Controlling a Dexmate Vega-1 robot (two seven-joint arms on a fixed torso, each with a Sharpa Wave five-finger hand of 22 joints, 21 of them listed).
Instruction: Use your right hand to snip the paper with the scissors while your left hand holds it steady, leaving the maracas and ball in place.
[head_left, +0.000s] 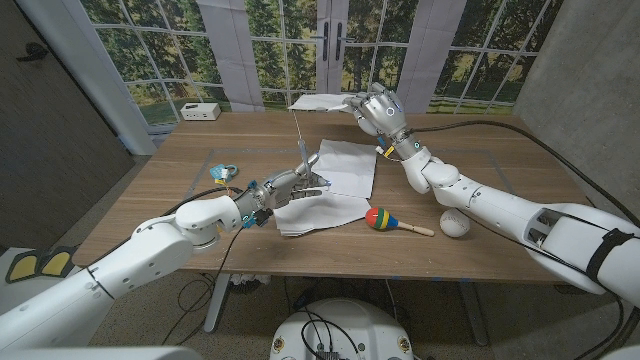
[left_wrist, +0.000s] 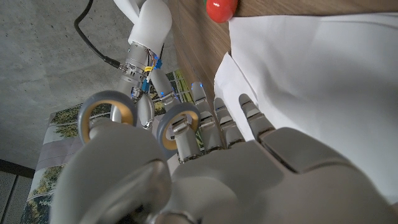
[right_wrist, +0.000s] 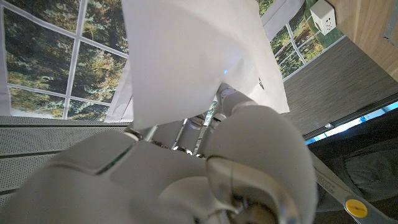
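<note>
Socket box (head_left: 201, 111): one, white, at the table's (head_left: 170, 190) far left corner, well apart from everything else.
Teal object (head_left: 222, 171): one small item left of centre; too small to tell what it is.
Left hand (head_left: 283, 187): grips the scissors (head_left: 303, 165), blades pointing up above the table. The left wrist view alone shows its fingers (left_wrist: 186, 134) through the grey handle rings (left_wrist: 112, 118).
Paper on table (head_left: 335, 185): at least two white sheets, overlapping at the middle, the nearer one creased; bare wood lies open between them and the front edge.
Maraca (head_left: 385, 220): one, red, green and yellow head, wooden handle, just right of the nearer sheet.
Right hand (head_left: 380, 112): raised over the far edge, pinching one more white sheet (head_left: 320, 101); the right wrist view shows that sheet (right_wrist: 186, 56) draped over its fingers.
Ball (head_left: 455, 225): one, white, right of the maraca, near the front edge.
</note>
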